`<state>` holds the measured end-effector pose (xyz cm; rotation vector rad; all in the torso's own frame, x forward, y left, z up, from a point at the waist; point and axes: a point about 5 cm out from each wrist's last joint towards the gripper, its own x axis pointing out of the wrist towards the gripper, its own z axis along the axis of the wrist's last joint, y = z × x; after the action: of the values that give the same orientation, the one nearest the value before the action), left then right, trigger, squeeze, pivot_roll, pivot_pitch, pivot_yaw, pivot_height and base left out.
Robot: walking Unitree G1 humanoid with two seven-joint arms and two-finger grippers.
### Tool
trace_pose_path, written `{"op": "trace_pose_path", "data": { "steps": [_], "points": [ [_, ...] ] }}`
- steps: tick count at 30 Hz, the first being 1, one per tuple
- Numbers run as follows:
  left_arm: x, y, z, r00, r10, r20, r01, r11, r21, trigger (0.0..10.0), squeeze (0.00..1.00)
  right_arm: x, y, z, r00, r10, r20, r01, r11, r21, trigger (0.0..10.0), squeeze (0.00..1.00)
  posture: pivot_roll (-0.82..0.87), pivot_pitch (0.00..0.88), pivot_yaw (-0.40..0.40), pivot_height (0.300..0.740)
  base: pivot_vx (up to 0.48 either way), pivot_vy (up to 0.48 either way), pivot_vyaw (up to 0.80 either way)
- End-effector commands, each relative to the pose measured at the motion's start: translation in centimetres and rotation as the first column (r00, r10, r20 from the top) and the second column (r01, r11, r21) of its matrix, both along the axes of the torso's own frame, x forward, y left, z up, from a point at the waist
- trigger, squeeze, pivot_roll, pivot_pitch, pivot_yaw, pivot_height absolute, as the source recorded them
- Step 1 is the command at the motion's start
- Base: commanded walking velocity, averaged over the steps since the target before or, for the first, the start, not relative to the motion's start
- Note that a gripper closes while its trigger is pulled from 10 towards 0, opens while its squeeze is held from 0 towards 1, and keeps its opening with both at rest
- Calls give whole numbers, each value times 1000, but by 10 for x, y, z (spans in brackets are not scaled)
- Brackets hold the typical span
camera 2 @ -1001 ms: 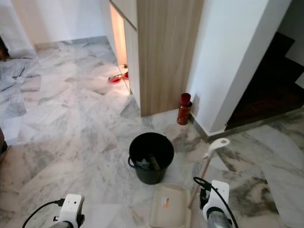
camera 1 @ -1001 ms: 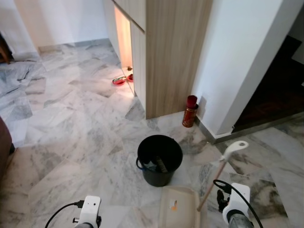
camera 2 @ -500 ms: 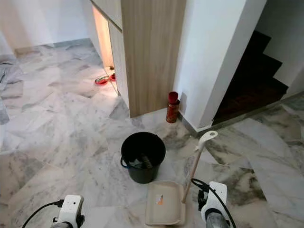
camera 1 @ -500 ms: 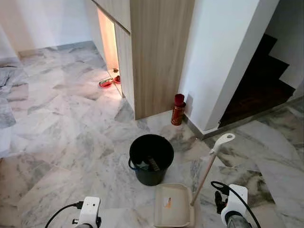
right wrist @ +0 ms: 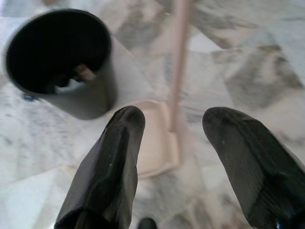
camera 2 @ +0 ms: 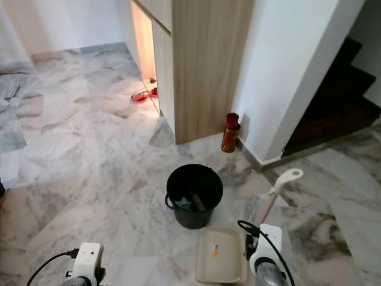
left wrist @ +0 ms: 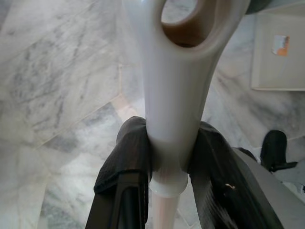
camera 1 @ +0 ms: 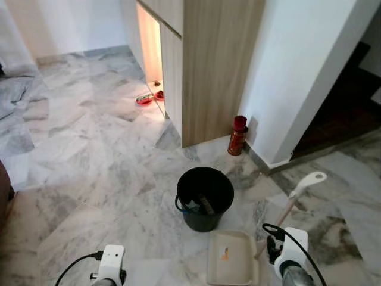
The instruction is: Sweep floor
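Note:
My left gripper (left wrist: 171, 143) is shut on a white broom handle (left wrist: 178, 71) with a hang hole, held over the marble floor. A beige dustpan (camera 1: 232, 265) lies on the floor just in front of me. Its long pole leans up to the right and ends in a white grip (camera 1: 311, 180). My right gripper (right wrist: 174, 119) is open and sits above the dustpan (right wrist: 155, 143), apart from it, with the pole (right wrist: 177, 57) seen between its fingers. A black bucket (camera 1: 205, 196) with some scraps inside stands just beyond the dustpan.
A wooden cabinet (camera 1: 214, 65) and a white wall (camera 1: 297, 71) rise beyond the bucket, with a red bottle (camera 1: 237, 136) at their foot. Red bowls (camera 1: 146, 99) lie by the lit cabinet opening. Dark stairs (camera 1: 351, 113) are at the right. Open marble floor (camera 1: 89, 155) spreads to the left.
The head camera view has shifted slightly sideways and back. Bucket and dustpan keep their places relative to each other, but the pole leans further to the right.

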<state>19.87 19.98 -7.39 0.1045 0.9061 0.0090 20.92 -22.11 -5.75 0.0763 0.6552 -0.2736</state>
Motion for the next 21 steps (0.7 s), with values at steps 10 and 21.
{"op": "trace_pose_path", "data": {
  "steps": [10,21],
  "points": [
    [-1,2,0,1000,-5,-4,5,1000,16,10000,0,12,-6,12,995,-28,92,29,1000,-7,10000,0,5,0,-22,740,0,0,0],
    [-1,3,0,1000,-18,-5,18,1000,18,10000,0,41,-17,39,971,-39,236,51,998,-43,10000,0,-2,0,-7,740,0,0,0]
  ]
}}
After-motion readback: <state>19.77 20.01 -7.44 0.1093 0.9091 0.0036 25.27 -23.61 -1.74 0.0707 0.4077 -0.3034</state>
